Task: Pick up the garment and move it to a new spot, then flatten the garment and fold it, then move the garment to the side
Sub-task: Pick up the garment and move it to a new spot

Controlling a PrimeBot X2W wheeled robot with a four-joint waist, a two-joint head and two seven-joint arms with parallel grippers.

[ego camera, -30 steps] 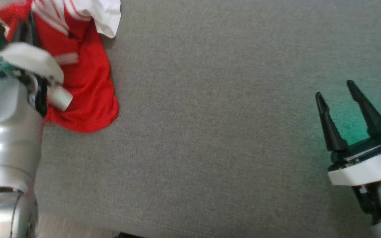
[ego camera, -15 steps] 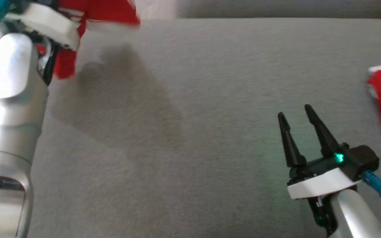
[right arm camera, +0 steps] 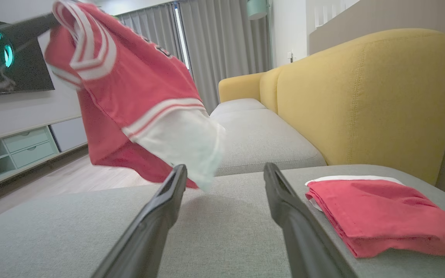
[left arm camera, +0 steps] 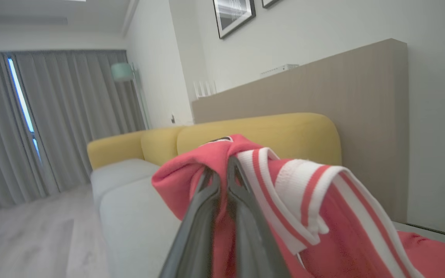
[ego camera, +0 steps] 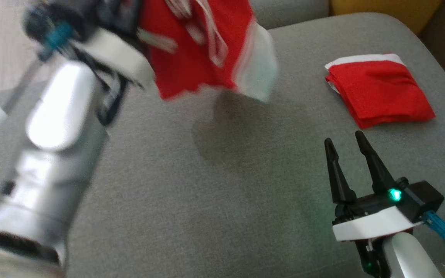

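Lifted since a second ago: garment [ego camera: 203, 50] hangs clear of the grey cushion [ego camera: 207, 193], at 11 o'clock in the head view, with its shadow beneath. Left gripper [left arm camera: 222, 170] is pinched shut on a bunched fold by the striped rib trim. Right gripper [ego camera: 344, 138] is spread wide and empty; the cloth lies toward its 10 o'clock, well apart. Long axis drapes downward. Limp red knit with a white panel. Folded red stack [ego camera: 379, 90] sits at 2 o'clock.

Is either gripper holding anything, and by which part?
The left gripper is shut on the red garment, pinching a bunched fold beside its white-striped trim. The right gripper is open, empty.
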